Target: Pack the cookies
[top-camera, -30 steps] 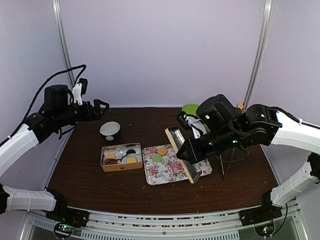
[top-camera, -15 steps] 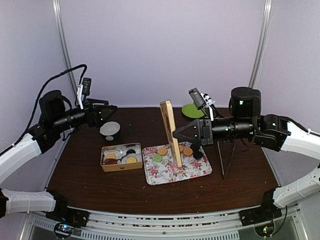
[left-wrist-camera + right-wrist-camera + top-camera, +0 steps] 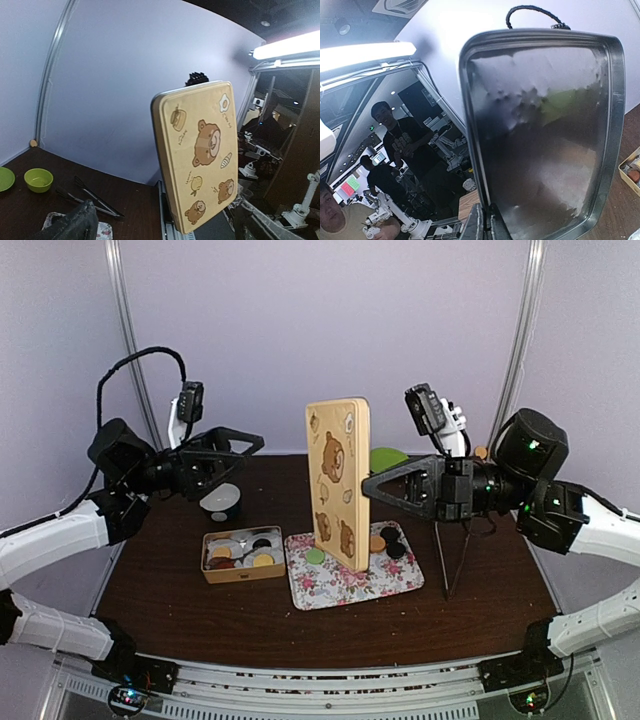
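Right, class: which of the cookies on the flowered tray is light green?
The lone cookie left of the raised bear lid, seen from above; the orange cookie and black cookies lie right of it.

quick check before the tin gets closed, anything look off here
The bear-print lid is held upright in the air by the right gripper, not on the tin. Several cookies lie loose on the floral tray rather than in the tin.
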Controlling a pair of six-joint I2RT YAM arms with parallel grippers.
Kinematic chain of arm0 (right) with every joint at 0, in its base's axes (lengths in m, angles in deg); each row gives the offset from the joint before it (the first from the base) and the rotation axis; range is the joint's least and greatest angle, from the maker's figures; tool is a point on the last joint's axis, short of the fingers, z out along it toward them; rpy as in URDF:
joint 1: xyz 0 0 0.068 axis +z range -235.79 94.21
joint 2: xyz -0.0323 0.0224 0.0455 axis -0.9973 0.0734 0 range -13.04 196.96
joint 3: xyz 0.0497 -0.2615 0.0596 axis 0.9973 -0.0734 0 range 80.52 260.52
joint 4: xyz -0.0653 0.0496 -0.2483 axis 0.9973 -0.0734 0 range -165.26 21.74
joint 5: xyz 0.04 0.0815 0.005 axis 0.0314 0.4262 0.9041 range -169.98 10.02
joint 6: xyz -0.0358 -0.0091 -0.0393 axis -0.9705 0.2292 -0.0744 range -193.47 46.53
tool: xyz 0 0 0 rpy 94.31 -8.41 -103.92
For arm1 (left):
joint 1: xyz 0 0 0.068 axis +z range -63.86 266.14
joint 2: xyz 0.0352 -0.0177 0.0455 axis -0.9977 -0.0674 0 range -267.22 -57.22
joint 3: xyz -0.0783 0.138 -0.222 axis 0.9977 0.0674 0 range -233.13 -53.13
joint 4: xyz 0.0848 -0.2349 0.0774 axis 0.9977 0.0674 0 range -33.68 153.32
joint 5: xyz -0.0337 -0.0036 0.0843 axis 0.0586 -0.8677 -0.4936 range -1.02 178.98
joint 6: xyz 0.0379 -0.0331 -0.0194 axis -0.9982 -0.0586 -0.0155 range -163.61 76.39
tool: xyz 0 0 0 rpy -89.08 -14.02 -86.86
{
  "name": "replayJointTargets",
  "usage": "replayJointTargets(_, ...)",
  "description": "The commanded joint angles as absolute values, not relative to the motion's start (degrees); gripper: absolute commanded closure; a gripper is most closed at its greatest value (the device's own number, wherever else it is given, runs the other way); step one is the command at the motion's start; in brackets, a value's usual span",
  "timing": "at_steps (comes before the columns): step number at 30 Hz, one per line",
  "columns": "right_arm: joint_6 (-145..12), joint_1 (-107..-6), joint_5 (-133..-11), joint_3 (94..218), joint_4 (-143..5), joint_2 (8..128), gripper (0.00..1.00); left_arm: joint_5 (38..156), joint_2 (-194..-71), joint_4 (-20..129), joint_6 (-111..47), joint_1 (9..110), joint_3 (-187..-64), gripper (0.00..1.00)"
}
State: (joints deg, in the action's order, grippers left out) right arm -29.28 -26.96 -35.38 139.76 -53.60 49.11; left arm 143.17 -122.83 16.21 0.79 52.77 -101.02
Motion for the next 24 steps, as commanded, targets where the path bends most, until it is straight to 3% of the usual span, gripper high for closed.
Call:
replayJointTargets(1, -26.50, -25.91, -32.12, 139.17, -44.99, 48.69, 1.00, 147.37, -126.39, 3.09, 7.17, 49.34, -102.37, 0.02)
replayJointTargets(10, -25.39, -24.02, -30.79, 140.20, -41.18, 51.05, 1.00, 150.69, -139.58, -31.34, 33.54, 46.12, -105.21, 0.02)
replayJointTargets(18, -22.83, -22.40, -29.31, 140.78, -35.96, 54.40, 1.00, 151.96, -140.21, -31.59, 32.79, 43.40, -105.47, 0.04)
replayJointTargets(24, -20.11, -21.83, -28.04, 141.84, -31.37, 57.00, 1.00, 152.82, -140.81, -31.65, 32.12, 41.49, -105.92, 0.13)
